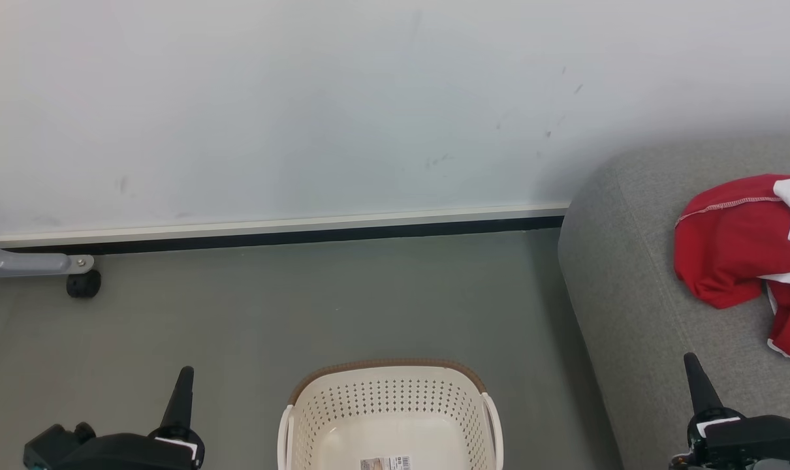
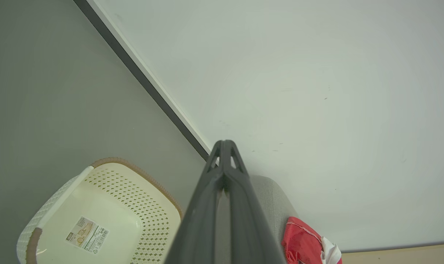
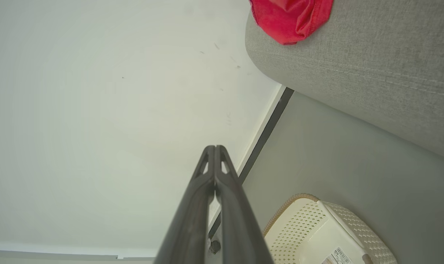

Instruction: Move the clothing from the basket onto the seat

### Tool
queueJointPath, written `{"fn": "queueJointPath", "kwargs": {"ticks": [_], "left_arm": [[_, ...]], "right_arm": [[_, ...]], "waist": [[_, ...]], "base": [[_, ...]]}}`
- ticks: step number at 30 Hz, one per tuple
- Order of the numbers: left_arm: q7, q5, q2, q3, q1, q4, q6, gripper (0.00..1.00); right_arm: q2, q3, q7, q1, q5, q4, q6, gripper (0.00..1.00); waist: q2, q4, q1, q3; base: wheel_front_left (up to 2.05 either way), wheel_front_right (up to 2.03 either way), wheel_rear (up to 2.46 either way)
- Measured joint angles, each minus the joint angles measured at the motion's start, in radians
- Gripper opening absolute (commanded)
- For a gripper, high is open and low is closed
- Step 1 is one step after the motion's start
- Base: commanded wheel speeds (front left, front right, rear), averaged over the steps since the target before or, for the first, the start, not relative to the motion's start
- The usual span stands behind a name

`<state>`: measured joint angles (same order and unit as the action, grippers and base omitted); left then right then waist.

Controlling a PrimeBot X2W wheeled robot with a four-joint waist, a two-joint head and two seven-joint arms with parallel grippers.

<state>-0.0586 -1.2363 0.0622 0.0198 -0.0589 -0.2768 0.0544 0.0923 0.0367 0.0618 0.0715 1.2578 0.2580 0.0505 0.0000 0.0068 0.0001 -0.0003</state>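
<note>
At the lower corners of the head view, the left gripper (image 1: 185, 375) and right gripper (image 1: 691, 361) point upward, fingers pressed together, gripping nothing. Between them, the basket (image 1: 385, 364) stands on the floor (image 1: 271, 313). Beyond, at the frame's right edge, the clothing (image 1: 728, 248) lies crumpled on the seat (image 1: 623, 274).

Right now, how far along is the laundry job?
Done: the clothing lies on the seat, and the basket holds just a label. In hand: nothing; the left gripper and right gripper are both shut, empty and apart from the clothing. Left: nothing that I can see; the job looks finished.
</note>
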Motion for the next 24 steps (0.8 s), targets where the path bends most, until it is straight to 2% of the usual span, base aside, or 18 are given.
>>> {"fn": "queueJointPath", "kwargs": {"ticks": [24], "left_arm": [[-0.05,-0.328,-0.016,0.067,-0.018,-0.016,0.061,0.0]], "right_arm": [[-0.044,0.089,0.044,0.012,0.311,0.038,0.063,0.0]], "waist": [[0.0,-0.006,0.0,0.002]], "base": [[0.0,0.0,0.0]]}}
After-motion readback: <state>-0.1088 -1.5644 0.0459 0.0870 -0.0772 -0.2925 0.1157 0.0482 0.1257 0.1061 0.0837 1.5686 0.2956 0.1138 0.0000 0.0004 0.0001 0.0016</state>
